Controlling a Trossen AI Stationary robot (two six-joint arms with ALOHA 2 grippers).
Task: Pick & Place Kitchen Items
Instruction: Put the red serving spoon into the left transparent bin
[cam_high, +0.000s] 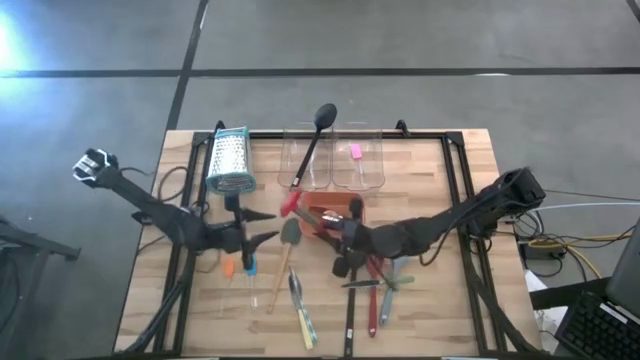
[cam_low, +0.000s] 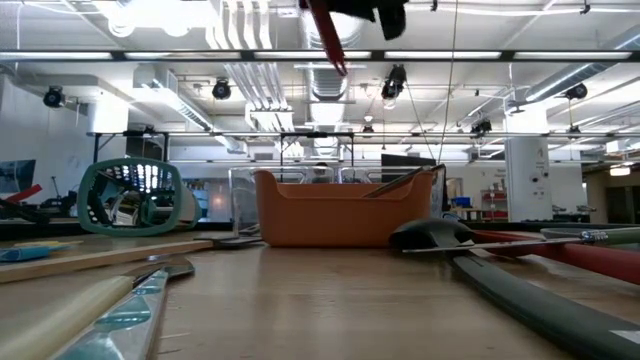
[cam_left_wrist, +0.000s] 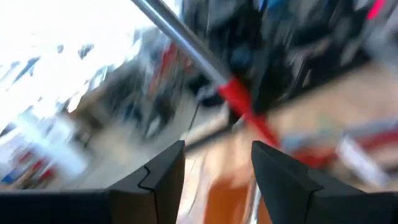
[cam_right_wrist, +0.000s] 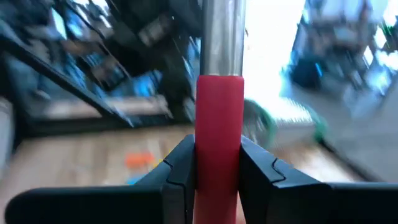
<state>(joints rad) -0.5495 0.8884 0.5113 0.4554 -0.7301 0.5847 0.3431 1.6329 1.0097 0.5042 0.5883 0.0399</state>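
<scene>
Red-handled spoon is clamped in the right hand, lifted above the orange tray near the table's centre. Left hand hangs released at about 9 o'clock from it. Other utensils crowd 6 o'clock; the table's right edge is bare wood.

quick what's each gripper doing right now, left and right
Left gripper: open, holding nothing.
Right gripper: closed on the red-handled utensil.
</scene>
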